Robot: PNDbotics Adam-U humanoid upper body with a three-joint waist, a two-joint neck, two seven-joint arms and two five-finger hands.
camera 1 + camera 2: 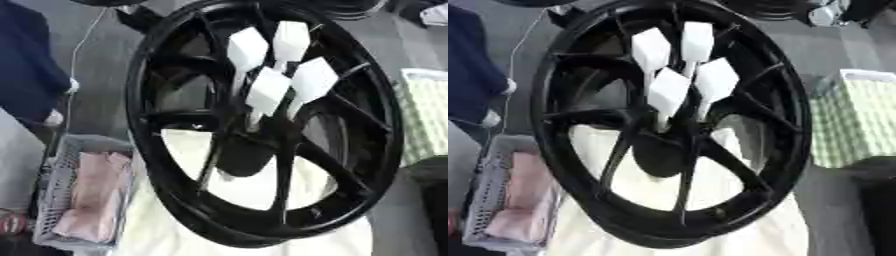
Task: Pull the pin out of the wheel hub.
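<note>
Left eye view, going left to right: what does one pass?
Grey perforated basket holding pink cloth → black spoked wheel hub with four white flat-headed pins near its centre → green-checked box.

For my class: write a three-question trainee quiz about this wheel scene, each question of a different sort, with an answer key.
1. True or false: a robot hand is gripping one of the white pins in the black wheel hub.
2. Multiple choice: the grey basket holding pink cloth lies (A) left of the wheel, (B) right of it, (C) behind it.
3. Fill in: the surface under the wheel is covered by a ____ cloth.

Key: 1 false, no robot hand shows in either view; 2 A; 3 white.
</note>
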